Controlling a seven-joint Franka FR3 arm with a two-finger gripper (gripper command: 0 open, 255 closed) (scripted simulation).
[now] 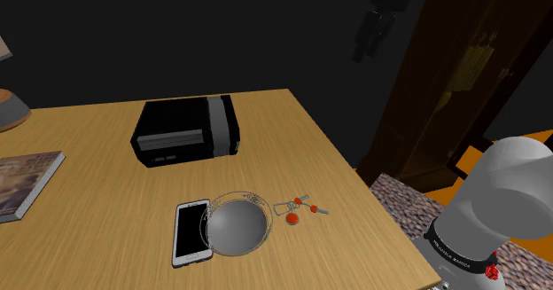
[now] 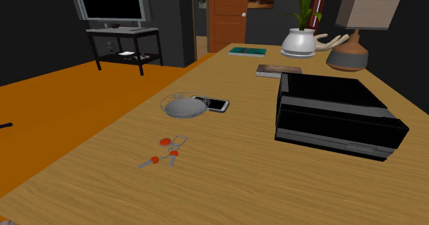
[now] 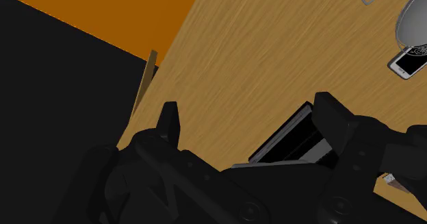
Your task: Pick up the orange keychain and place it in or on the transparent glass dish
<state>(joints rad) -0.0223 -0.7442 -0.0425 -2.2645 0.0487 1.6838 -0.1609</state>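
Keychain (image 1: 293, 215): untouched on table (image 1: 97, 244), just beside dish (image 1: 237, 227). Gripper (image 3: 248, 113): well above, fingers apart, empty. Whole task outstanding.

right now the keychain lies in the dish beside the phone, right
No. The keychain lies on the table next to the dish, not in it, as the shoulder view shows. The dish does sit beside the phone.

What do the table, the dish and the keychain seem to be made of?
Table: wood, matte, by its light grain lines. Dish: probably glass, its rim see-through, though its bottom looks grey. Keychain: likely metal rings and keys, grey, with orange-red heads, perhaps plastic.
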